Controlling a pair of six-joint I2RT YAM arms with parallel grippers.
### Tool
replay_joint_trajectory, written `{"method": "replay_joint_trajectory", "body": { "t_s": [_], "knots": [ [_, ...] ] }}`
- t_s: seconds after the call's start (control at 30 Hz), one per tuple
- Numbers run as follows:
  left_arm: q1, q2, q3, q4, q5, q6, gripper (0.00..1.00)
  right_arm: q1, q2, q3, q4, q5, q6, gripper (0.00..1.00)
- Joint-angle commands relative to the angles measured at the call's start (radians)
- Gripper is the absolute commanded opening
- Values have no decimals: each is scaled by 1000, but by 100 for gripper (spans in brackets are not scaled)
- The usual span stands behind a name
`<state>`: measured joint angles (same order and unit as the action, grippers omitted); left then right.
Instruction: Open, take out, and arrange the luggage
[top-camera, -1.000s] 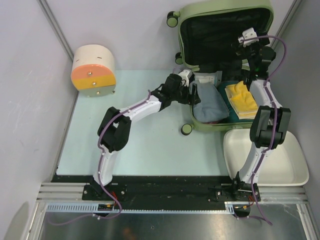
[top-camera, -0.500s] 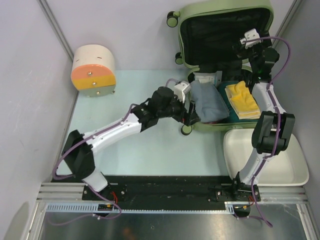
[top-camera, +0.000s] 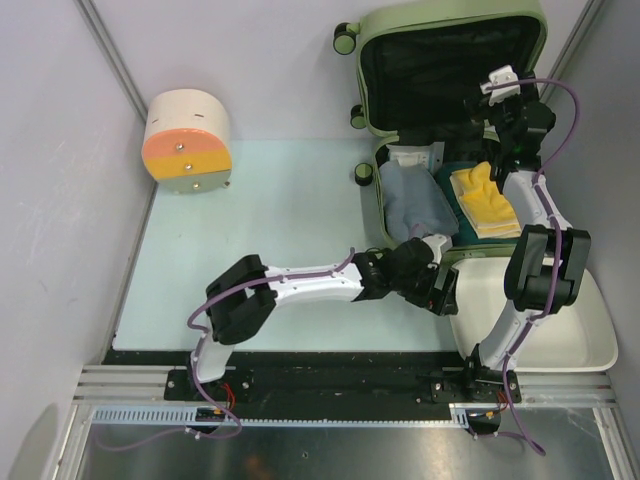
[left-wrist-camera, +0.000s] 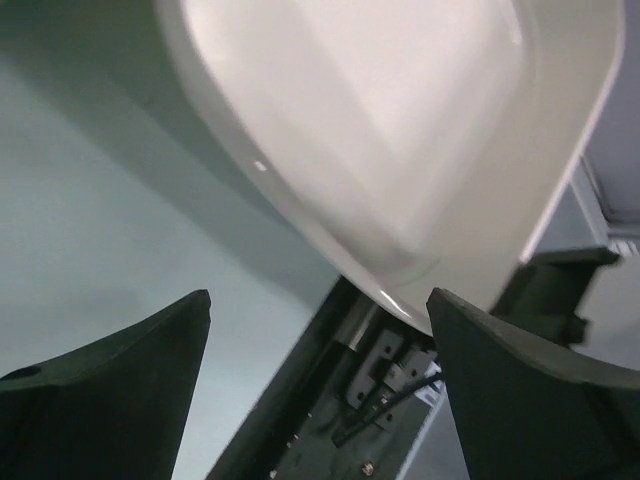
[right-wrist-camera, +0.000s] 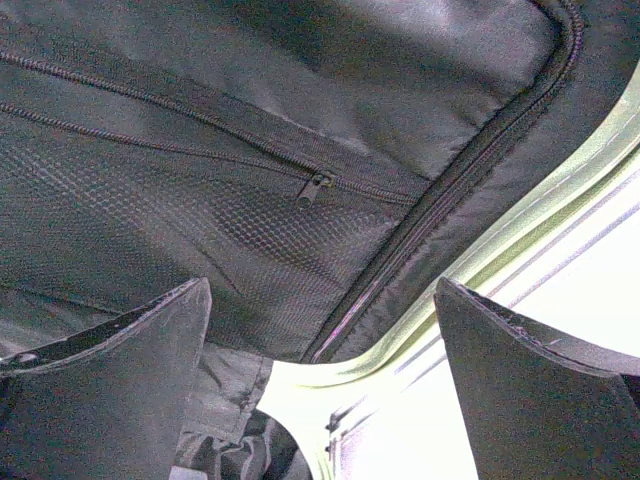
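Left gripper (top-camera: 440, 292) is released: on its wrist feed both fingers stand wide with nothing between them, and the view is mostly the white basin (left-wrist-camera: 400, 130), its rim just ahead. From above I see that gripper low on the right side of the surface (top-camera: 250, 220), in the gap between the near wall of the luggage (top-camera: 450, 25) and the basin's left rim, pointing toward the basin and away from the case.

Right gripper (top-camera: 495, 95) is spread wide too and carries nothing. Its wrist feed shows only the black lining (right-wrist-camera: 250, 130) of the lid, a zipped pocket and the green shell edge, so I read it as hanging inside the raised lid.

The luggage lies open at the far right of the surface. Its long axis runs left to right, lid on the far side and base on the near side. In the base a grey-blue garment (top-camera: 415, 200) lies on the left, a yellow item (top-camera: 482, 200) just beside it on the right, and a small white packet (top-camera: 412, 157) sits at the hinge end.

The next move depends on where the contents lie relative to the left gripper. They are beyond it, on the far side of the case's near wall, so it must turn round and reach over that wall. I judge the left arm nearer the garment and the right arm nearer the yellow item, which lies just on my side of its gripper. Opening looks done to me, but unpacking is not, since things remain in the base.
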<state>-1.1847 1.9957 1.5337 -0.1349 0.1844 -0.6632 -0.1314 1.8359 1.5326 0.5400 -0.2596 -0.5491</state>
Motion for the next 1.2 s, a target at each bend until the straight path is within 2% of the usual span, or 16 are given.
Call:
{"method": "replay_joint_trajectory", "body": {
  "t_s": [0.0, 0.33, 0.43, 0.53, 0.6, 0.63, 0.73, 1.17],
  "knots": [
    [20, 8, 57, 3, -85, -61, 94, 9, -53, -26, 29, -16, 8, 100],
    [53, -58, 20, 3, -76, 51, 94, -37, -55, -38, -40, -40, 18, 100],
    [132, -144, 13, -3, -100, 126, 94, -54, -60, -38, -51, -52, 18, 100],
    [302, -193, 34, -63, -169, 166, 91, -60, -61, -38, -43, -84, 15, 100],
    [359, -195, 45, -72, -227, 203, 89, -54, -63, -37, -31, -99, 12, 100],
    [411, -187, 57, -72, -243, 198, 89, -45, -60, -37, -25, -102, 12, 100],
    [462, -131, 97, -71, -230, 198, 90, -13, -46, -28, 5, -84, 5, 100],
    [488, 222, 419, -69, -194, 206, 89, 65, 23, 66, 64, -9, 9, 100]
  ]
}}
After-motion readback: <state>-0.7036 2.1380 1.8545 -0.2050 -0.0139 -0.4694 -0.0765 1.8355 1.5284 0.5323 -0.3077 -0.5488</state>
